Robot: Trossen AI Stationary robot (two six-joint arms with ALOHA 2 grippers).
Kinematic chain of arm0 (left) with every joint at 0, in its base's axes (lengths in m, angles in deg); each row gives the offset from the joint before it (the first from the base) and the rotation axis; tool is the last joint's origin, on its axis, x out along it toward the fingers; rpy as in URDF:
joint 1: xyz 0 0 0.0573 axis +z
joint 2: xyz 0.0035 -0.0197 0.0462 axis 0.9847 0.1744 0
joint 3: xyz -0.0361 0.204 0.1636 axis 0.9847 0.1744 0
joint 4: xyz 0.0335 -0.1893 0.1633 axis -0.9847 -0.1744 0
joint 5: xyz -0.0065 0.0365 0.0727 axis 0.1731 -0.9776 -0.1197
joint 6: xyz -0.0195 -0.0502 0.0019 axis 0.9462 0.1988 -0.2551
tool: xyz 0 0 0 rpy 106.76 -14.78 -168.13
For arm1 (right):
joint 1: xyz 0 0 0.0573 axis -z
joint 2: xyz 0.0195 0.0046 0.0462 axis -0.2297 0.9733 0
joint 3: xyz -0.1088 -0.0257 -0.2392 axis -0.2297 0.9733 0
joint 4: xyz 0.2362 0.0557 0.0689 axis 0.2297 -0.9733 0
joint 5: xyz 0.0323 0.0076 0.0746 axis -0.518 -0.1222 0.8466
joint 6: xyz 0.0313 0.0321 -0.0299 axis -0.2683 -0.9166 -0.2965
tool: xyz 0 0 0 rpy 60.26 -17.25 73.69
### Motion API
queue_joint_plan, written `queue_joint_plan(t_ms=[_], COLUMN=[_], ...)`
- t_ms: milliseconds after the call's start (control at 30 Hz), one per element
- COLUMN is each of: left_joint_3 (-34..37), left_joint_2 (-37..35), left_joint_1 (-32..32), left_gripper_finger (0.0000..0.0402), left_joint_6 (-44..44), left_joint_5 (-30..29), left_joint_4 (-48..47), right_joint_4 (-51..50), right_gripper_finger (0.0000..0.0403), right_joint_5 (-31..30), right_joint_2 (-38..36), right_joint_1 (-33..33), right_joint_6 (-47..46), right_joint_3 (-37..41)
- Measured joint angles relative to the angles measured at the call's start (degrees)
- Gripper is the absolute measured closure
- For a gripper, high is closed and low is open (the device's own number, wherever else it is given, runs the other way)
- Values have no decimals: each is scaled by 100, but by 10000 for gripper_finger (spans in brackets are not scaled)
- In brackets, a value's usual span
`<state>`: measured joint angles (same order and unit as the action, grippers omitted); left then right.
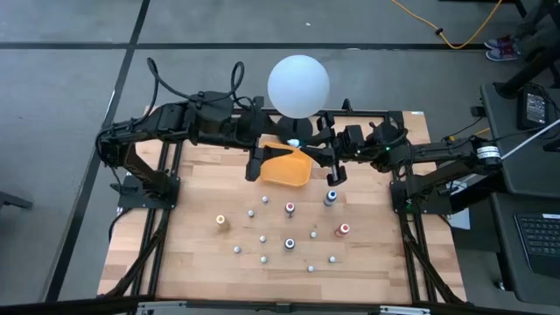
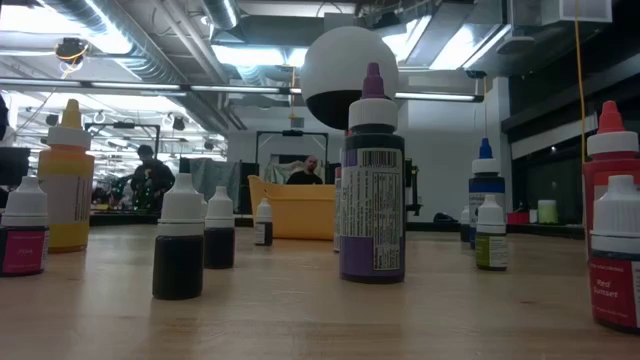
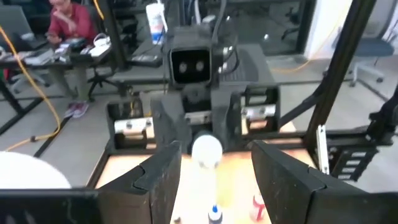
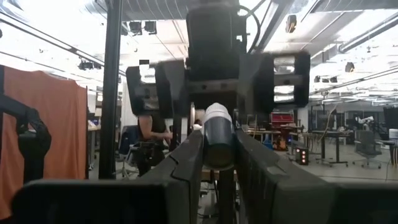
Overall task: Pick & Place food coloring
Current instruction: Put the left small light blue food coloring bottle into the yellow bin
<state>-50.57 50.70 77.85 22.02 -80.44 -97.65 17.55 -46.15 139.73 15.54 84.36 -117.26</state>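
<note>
very little text can be read. on the purple-capped bottle (image 2: pixel 372 190) in the low view, a barcode and lines of small print are seen on the white label, but no words can be made out. on the red bottle (image 2: pixel 613 262) at the right edge, the word "red" is read on its label.

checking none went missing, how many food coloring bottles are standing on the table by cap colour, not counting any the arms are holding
white-cap bottles: 8
red-cap bottle: 1
pinkish-red-cap bottle: 1
blue-cap bottle: 1
purple-cap bottle: 1
orange-cap bottle: 1
total: 13
</note>
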Motion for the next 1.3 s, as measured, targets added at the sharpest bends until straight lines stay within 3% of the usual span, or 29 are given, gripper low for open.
queue_joint_plan(t_ms=[367, 967, 1300], left_joint_3=[0, -2, -2], left_joint_2=[52, 232, 219], left_joint_1=[11, 31, 87], left_gripper_finger=[217, 310, 322], left_joint_6=[0, 32, 43], left_joint_5=[-13, 190, 237], left_joint_4=[-7, 65, 207], right_joint_4=[5, 10, 63], right_gripper_finger=[316, 316, 316], right_joint_5=[4, 63, 7], right_joint_2=[0, -7, -13], right_joint_1=[-2, -7, -4], right_joint_6=[-52, -52, -57], right_joint_3=[-2, -2, -9])
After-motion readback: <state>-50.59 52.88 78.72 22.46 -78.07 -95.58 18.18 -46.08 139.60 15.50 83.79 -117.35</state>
